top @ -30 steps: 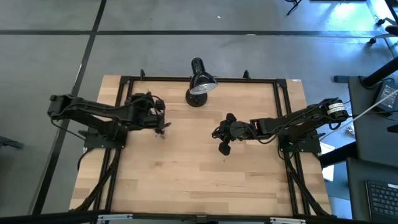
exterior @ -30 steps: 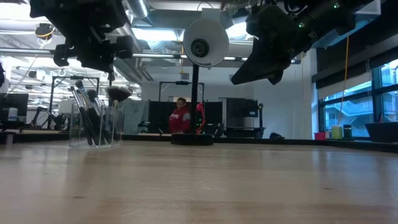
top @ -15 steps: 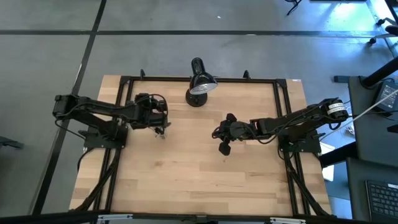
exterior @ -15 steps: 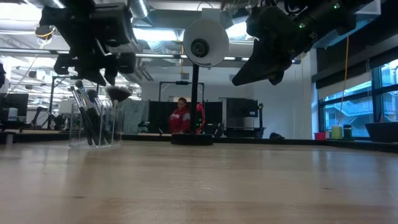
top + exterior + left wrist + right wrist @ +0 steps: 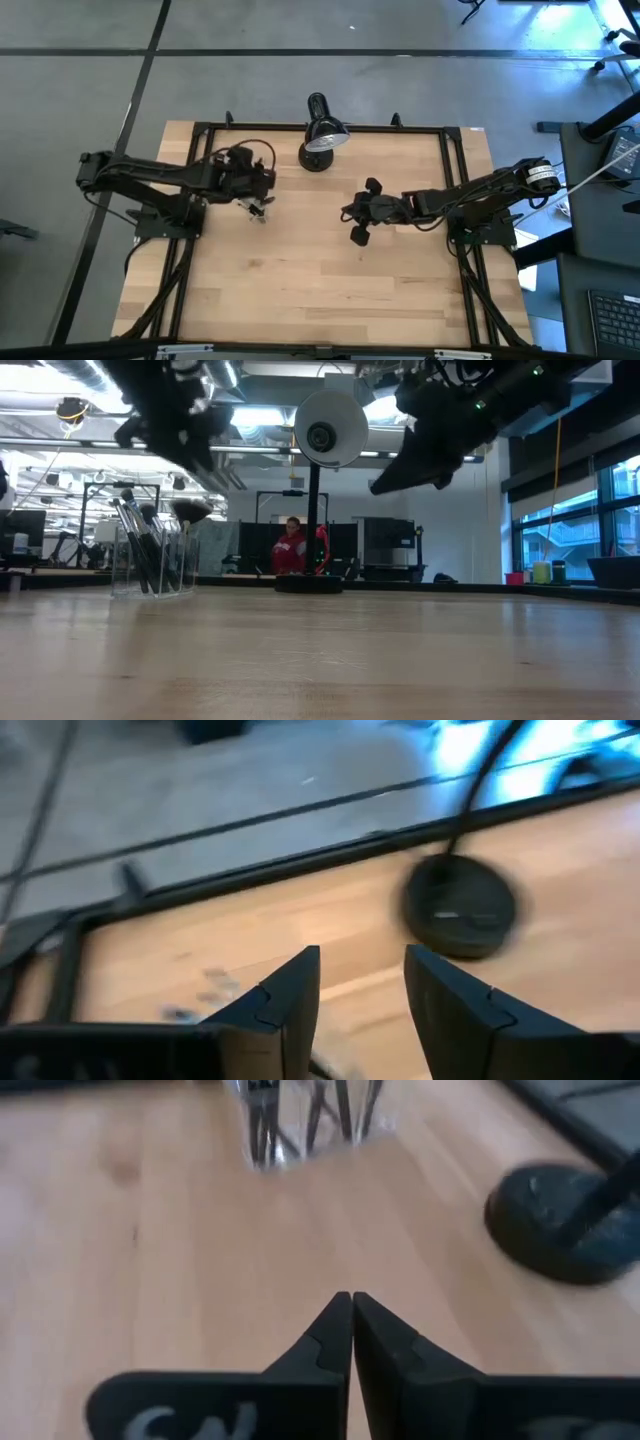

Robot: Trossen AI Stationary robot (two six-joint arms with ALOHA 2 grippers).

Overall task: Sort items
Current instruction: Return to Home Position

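Well inside table [image 5: 300, 300] edges, left end effector [image 5: 362, 965] hovers.

The high camera hangs over the desk [image 5: 300, 290] and looks straight down, far enough off to take in the whole top, with the black lamp [image 5: 322, 130] at its far edge. The low camera sits at desk-top height opposite the lamp, facing it level, with the room behind. The left wrist camera looks past the left claw [image 5: 362, 990] at the lamp's base from nearby. The right wrist camera looks low past the right claw [image 5: 351, 1330], taking in that base and the clear holder [image 5: 310, 1115] of brushes [image 5: 345, 1100]. All four views share the lamp.
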